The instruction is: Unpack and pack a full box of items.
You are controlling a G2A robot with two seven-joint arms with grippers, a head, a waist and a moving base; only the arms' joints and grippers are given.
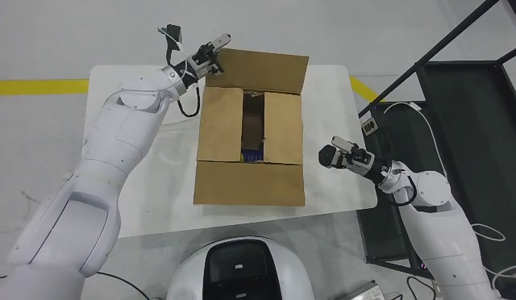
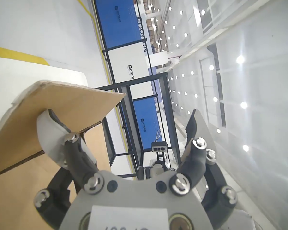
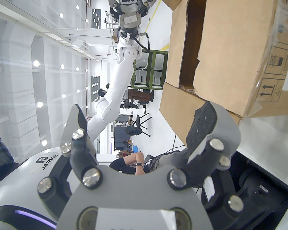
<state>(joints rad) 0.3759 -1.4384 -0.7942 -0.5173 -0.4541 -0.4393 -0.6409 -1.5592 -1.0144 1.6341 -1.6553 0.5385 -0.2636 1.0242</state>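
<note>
The left gripper [image 1: 211,52] is at the far left corner of the cardboard box [image 1: 222,122], its arm stretched up along the left side of the white table [image 1: 330,98]; the jaws stand wide apart and clasp nothing, though in the left wrist view one white fingertip [image 2: 48,123] is over the upper face of the raised far flap [image 2: 50,106] while the other finger stays well apart from it. The box sits at the middle of the table; its far flap [image 1: 262,70] stands open, its two side flaps lie nearly flat with a narrow gap between them, and its near flap lies flat toward the robot. Through the gap shows what appears to be a blue item [image 1: 252,153]; most of the contents are hidden by the flaps and by shadow. The right gripper [image 1: 329,153] hangs just off the right side of the box, near the table's right edge, its forearm bent back toward the robot; its fingers are spread wide and hold nothing, and the right wrist view looks across them [image 3: 140,111] at the box's side and flaps [image 3: 230,37]. A black metal rack [image 1: 451,82] stands beyond the table at right, cut off by the picture's edge.
</note>
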